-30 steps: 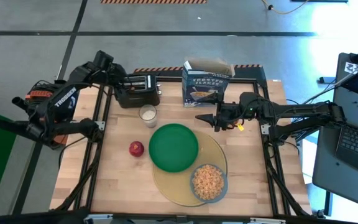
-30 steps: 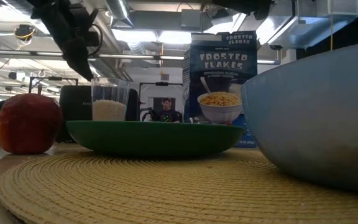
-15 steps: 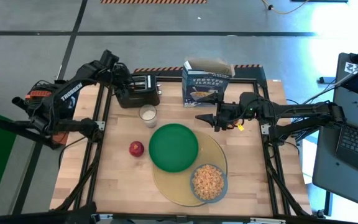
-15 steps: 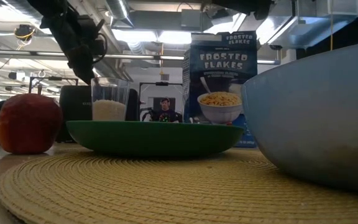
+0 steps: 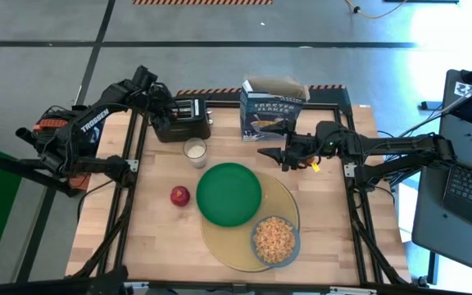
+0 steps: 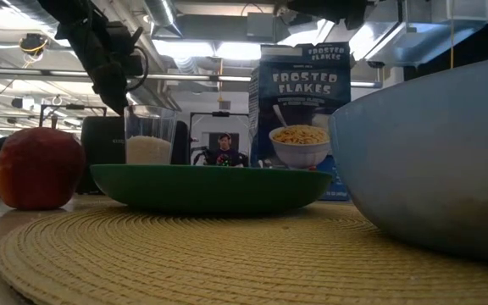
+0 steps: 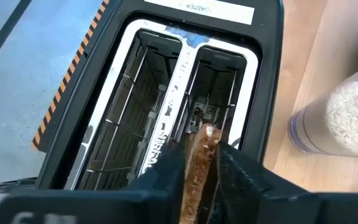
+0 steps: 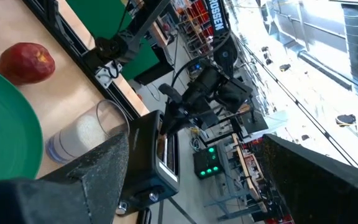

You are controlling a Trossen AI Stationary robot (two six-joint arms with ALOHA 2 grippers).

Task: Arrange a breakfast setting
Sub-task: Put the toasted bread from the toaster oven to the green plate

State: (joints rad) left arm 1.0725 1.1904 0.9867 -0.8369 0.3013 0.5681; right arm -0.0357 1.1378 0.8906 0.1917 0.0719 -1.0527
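Nearest the front edge, the blue-grey bowl [image 5: 274, 239] holds orange-brown cereal flakes and sits on the right near part of the yellow mat [image 5: 220, 242], well inside the table [image 5: 154, 238]. Just beyond it the green plate [image 5: 229, 192] lies empty, overlapping the mat's far left rim, with the red apple [image 5: 179, 196] just beside it on bare wood to the left. Open tabletop runs along the near left corner and down the right side. Farther back, the glass [image 5: 194, 151], partly filled with white rice, stands between the plate and the black toaster [image 5: 180, 120], which sits at the far left edge. The blue cereal box [image 5: 272, 110] stands upright at the far edge with its top flaps open. The left gripper [image 7: 199, 163] hangs over the toaster, its fingers [image 7: 168, 167] clenched on the toast slice [image 7: 199, 168], which stands on edge in the right-hand slot; only the left wrist view shows this, the other slot being empty. The right gripper [image 5: 270, 155] hovers right of the plate, near the box, with its fingers spread wide and nothing between them. Only the low view shows a person [image 6: 222, 149] in the room beyond the table.
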